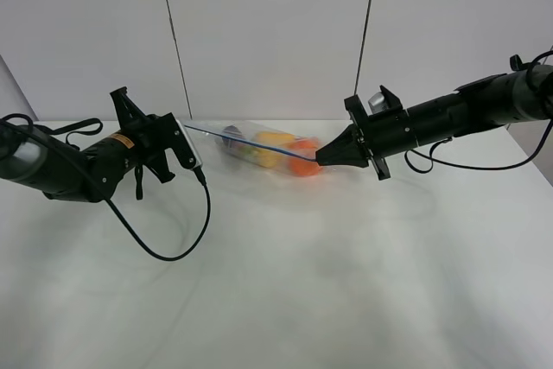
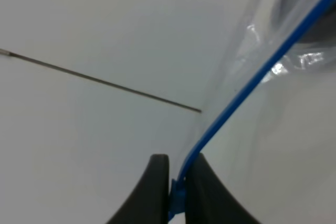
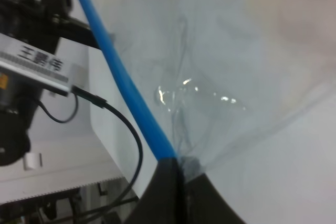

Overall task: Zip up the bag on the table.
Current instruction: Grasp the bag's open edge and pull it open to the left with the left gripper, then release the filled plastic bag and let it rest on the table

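The clear crinkly bag [image 1: 268, 155] hangs stretched between my two grippers above the far middle of the white table [image 1: 285, 283]. Orange and yellow fruit and a dark item show through it. Its thin blue zip strip [image 1: 251, 143] runs taut from left to right. My left gripper [image 1: 185, 126] is shut on the left end of the strip; in the left wrist view the strip [image 2: 247, 87] enters between the pinched fingertips [image 2: 157, 182]. My right gripper [image 1: 318, 160] is shut on the right end; in the right wrist view the strip [image 3: 121, 72] ends at its fingertips [image 3: 167, 174].
A black cable [image 1: 164, 239] loops from the left arm down over the table. A white panelled wall stands behind the table. The right wrist view shows the left arm's labelled camera [image 3: 37, 66] beyond the bag.
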